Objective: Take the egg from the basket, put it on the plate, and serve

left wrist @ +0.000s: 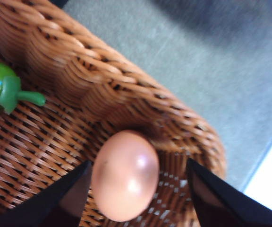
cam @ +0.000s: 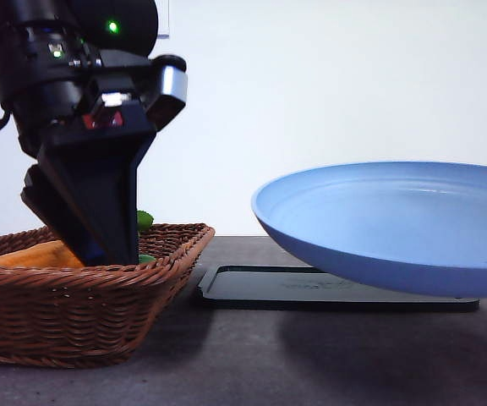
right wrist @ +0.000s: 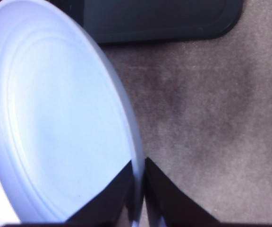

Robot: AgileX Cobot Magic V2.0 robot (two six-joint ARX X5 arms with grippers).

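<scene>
Brown egg (left wrist: 125,175) lies in the basket (left wrist: 79,71) between the left claw's (left wrist: 136,189) released fingers, its long axis running along them. Right claw (right wrist: 138,189) grips the plate (right wrist: 55,123) rim, off the counter.

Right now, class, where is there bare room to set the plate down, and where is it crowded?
Bare tabletop lies in front of the black tray, between the basket and the held plate. The basket is crowded: egg, green toy, left gripper.
</scene>
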